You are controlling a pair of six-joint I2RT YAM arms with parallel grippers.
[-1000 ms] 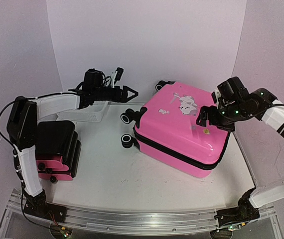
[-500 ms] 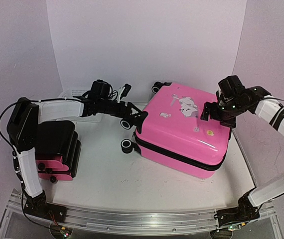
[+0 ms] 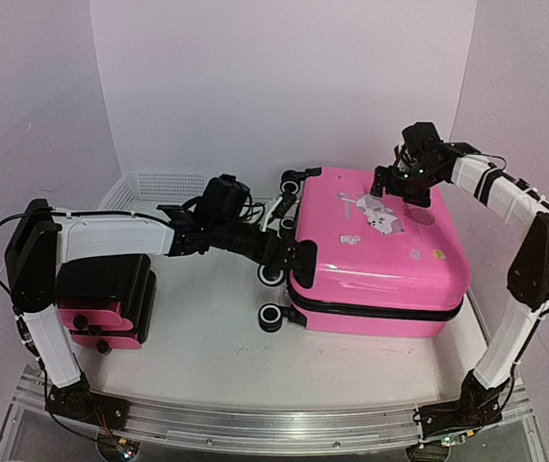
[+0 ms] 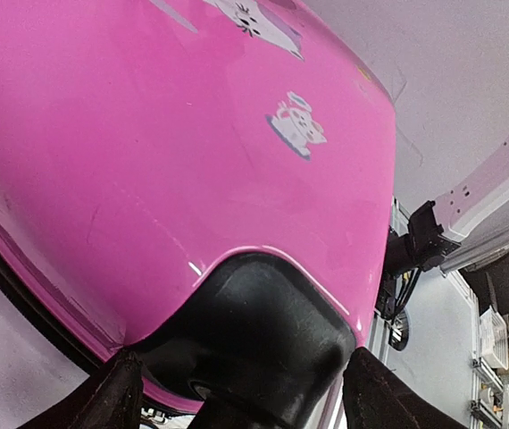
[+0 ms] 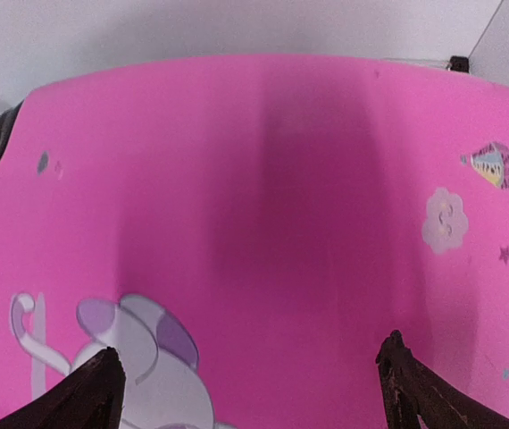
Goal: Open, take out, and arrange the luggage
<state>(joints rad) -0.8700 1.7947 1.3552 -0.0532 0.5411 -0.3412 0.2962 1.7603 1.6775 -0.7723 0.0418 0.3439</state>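
Since a second ago, the luggage [image 3: 380, 250] has swung round from a diagonal lie, and both my arms have moved with it: the left across from the basket, the right toward the far edge of the shell.

Left fingers [image 4: 116, 393] are standing apart on either side of the black wheel housing [image 4: 254, 331] at the luggage's left end. The left gripper [image 4: 241, 398] is straddling that corner, and I cannot tell whether the pads are pressing it or merely flanking it.

Right fingers [image 5: 411, 384] are spreading wide and holding nothing. The right gripper [image 5: 250, 380] is hanging close over the pink shell near its far edge, just beside the white cartoon animal sticker [image 5: 138, 344].

The luggage is lying flat and closed on the right half of the table [image 3: 207, 337]. Its long side is running roughly along the near edge, and its wheels [image 3: 271, 318] are pointing toward the table's middle.

A white mesh basket [image 3: 159, 183] is sitting at the far left corner. A small black-and-pink case [image 3: 111, 289] is sitting at the left edge, well apart from the luggage, beside my left arm.
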